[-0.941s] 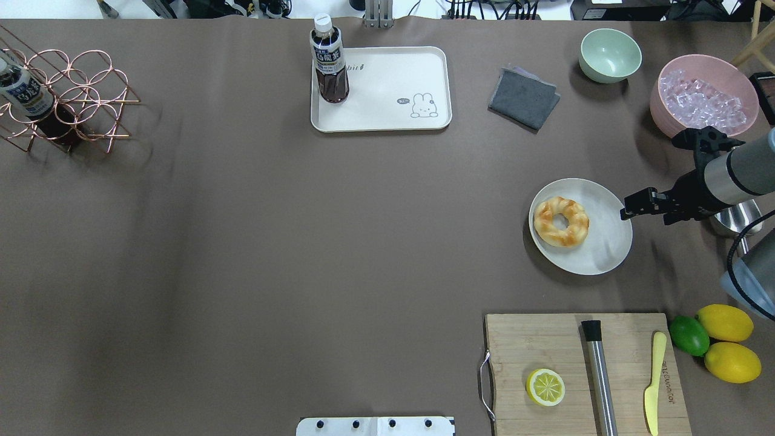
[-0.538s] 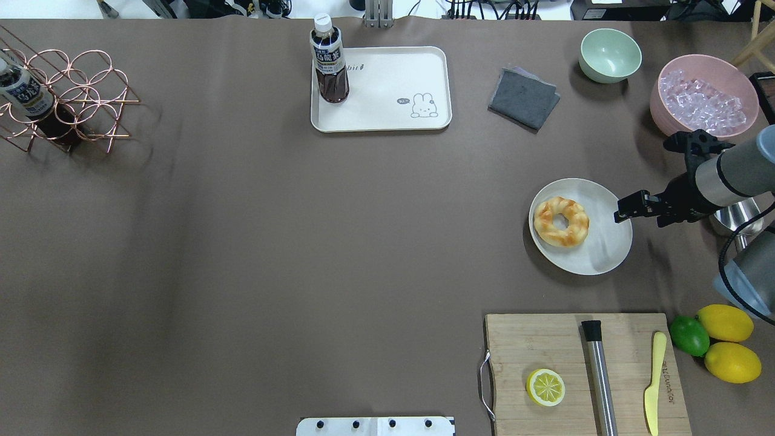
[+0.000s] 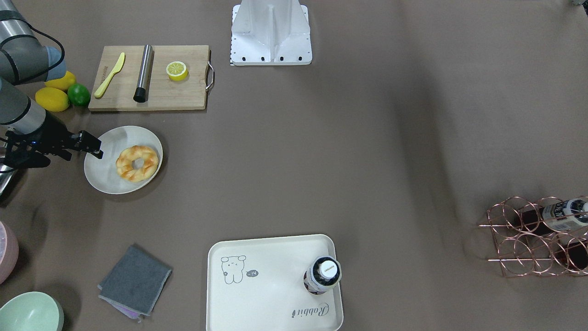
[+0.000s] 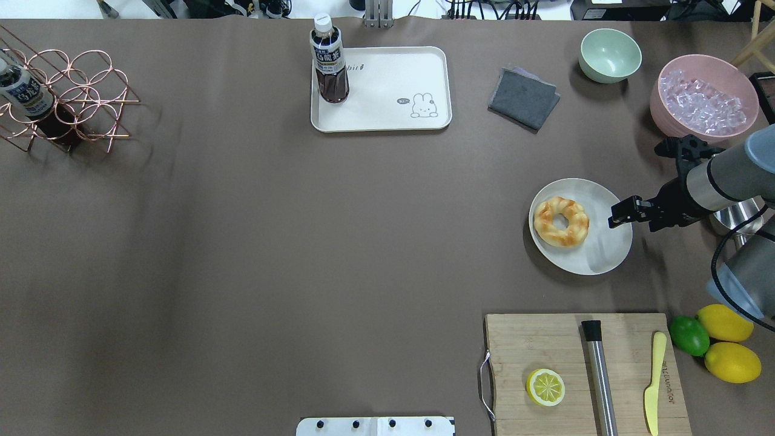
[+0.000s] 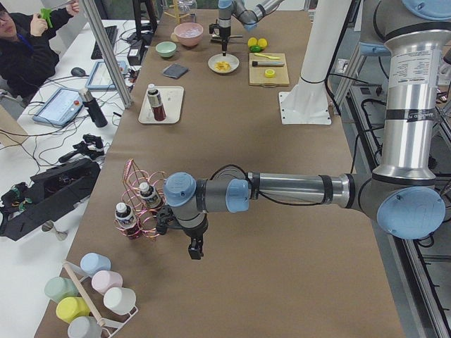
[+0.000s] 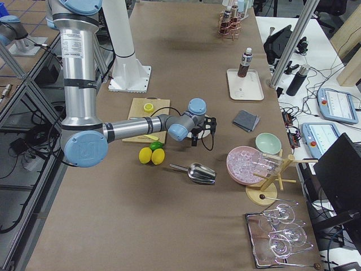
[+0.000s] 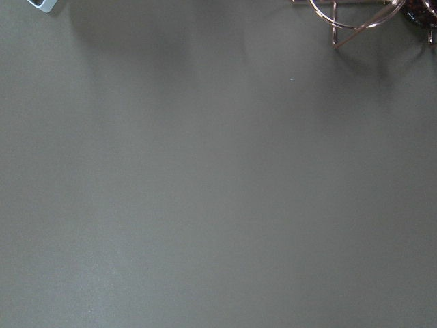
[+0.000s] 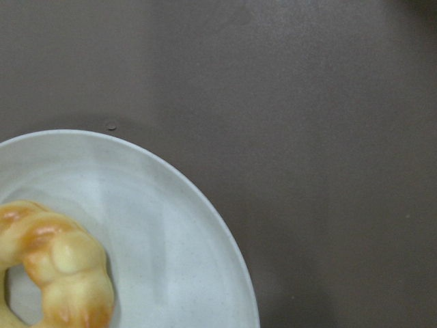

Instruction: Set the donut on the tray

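The donut is a golden twisted ring lying on the left part of a round off-white plate. It also shows in the front view and at the lower left of the right wrist view. My right gripper hovers over the plate's right rim, just right of the donut, and its fingers look shut and empty. The cream tray with the rabbit drawing lies at the far middle, with a tea bottle standing on its left end. My left gripper shows only in the exterior left view, so I cannot tell its state.
A grey cloth, green bowl and pink bowl of ice lie beyond the plate. A cutting board with lemon half, steel cylinder and yellow knife is in front. A copper rack stands far left.
My right gripper has moved left and slightly down, from beside the plate's right edge to over its rim. The donut, plate and tray have not moved.
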Available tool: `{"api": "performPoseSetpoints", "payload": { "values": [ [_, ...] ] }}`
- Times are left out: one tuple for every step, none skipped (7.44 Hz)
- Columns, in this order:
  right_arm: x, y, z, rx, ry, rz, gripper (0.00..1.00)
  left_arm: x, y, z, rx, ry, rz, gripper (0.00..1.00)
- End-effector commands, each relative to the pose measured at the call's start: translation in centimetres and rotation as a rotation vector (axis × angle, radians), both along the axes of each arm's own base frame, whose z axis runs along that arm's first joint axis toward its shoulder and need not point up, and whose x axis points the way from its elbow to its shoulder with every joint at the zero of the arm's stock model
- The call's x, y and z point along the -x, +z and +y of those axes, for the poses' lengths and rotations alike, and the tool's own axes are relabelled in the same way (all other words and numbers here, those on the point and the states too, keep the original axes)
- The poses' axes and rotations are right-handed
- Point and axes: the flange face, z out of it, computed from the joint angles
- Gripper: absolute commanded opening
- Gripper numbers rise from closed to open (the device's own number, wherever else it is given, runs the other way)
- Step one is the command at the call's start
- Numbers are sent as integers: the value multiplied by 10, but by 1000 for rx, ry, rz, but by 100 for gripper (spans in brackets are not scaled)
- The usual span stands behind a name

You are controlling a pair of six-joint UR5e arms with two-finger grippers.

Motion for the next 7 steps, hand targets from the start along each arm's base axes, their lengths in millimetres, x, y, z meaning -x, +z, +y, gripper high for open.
{"api": "performPoseSetpoints", "payload": {
  "values": [
    [4,-4,-1,31,24,-6,31,0,0,0,0,0,0,98],
    [4,-3,0,33,23,-6,18,0,0,0,0,0,0,98],
    [4,-2,0,34,21,-5,9,0,1,1,1,0,-2,98],
    [5,-2,1,34,21,-4,6,0,1,1,1,0,0,98],
    [6,-3,1,33,18,-6,3,0,1,2,1,0,-2,98],
    [6,-6,1,31,19,-9,0,0,1,2,1,0,-2,98],
    [5,-11,2,20,17,-24,0,0,1,2,1,0,0,98]
  ]
}}
